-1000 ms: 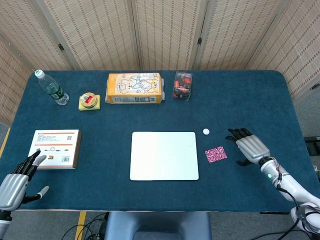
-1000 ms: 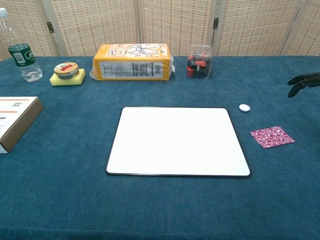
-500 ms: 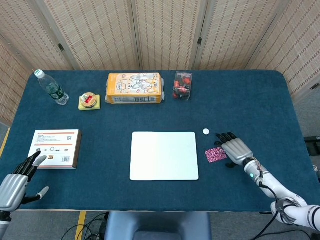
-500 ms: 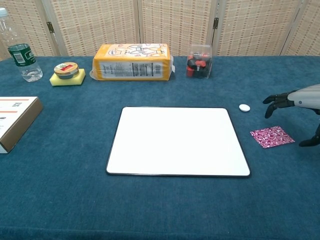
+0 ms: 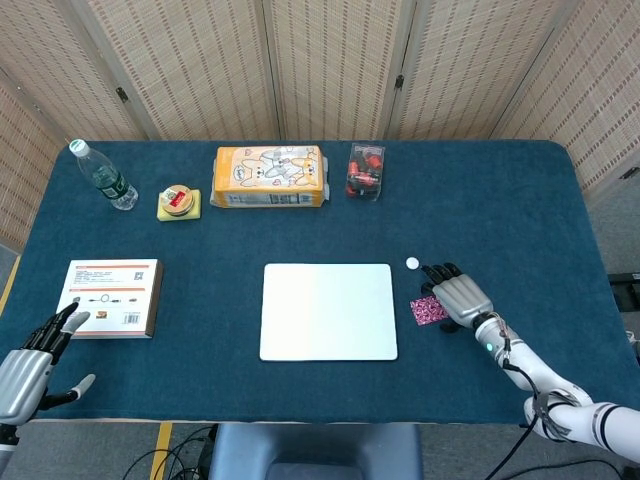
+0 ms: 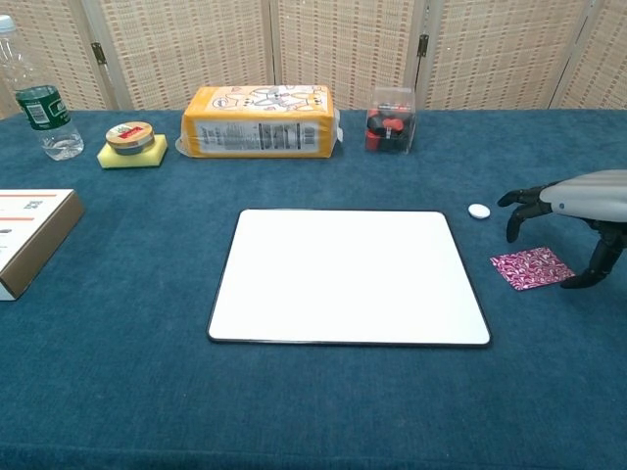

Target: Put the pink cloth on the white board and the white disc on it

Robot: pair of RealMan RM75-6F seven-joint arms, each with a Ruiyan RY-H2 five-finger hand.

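While the right hand hangs over the pink cloth, its fingers are spread and curved downward, holding nothing; from the chest view they appear just clear of the fabric, though contact cannot be ruled out. The cloth lies flat on the blue table, just beside the right edge of the white board, one corner pointing toward the board. It sits directly below the fingertips and slightly toward the board from the palm. The white disc rests near the board's far right corner, just beyond the cloth. The left hand waits open, well apart at the table's near left edge; the right is plainly nearer.
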